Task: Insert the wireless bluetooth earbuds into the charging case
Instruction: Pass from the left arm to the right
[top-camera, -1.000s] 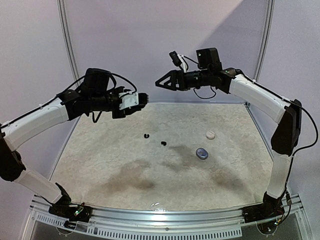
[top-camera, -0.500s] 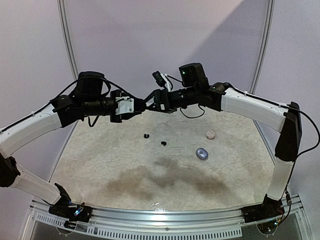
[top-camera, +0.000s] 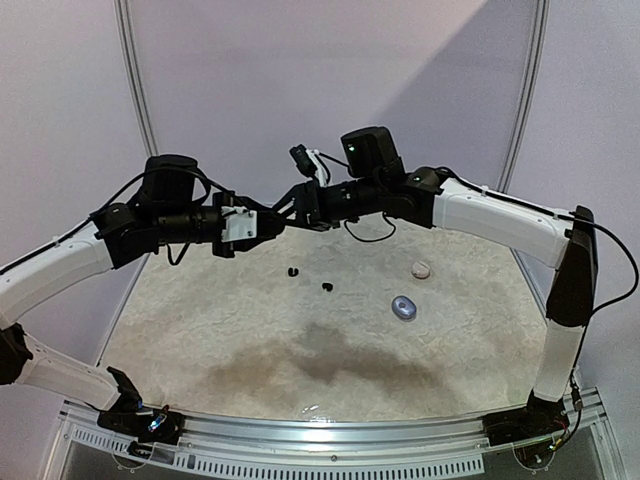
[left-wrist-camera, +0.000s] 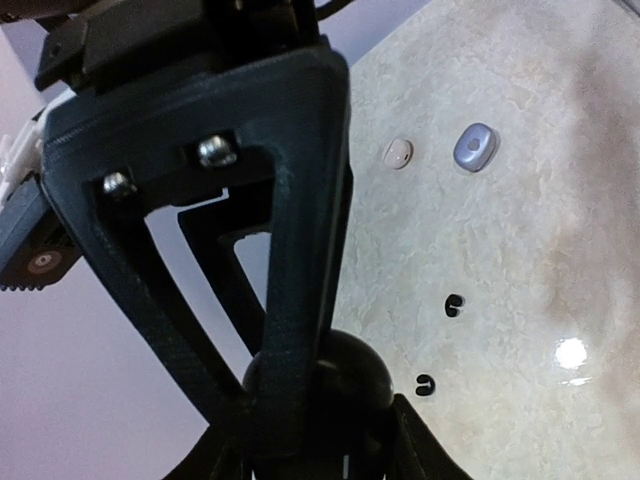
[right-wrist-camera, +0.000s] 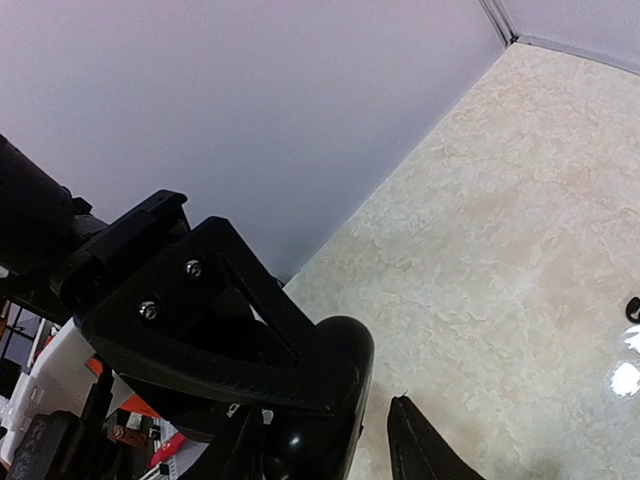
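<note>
Above the table's (top-camera: 200, 330) far edge, both raised arms' tools meet, each gripping one black case (left-wrist-camera: 320, 385).

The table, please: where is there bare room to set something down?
Free: the whole near strip below the blue-grey piece, and the left side beside the black earbuds. Crowded: mid-table, from earbuds to whitish piece.

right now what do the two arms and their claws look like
Both arms have glossy white link shells with black joints and black bases bolted to the near rail. Each wrist carries a boxy black camera housing, with thin black cables looping beneath. The left claw sits on a white mounting block; the right claw is all black. Up close, the claw frames are matte black open triangles fastened with small silver screws.
</note>
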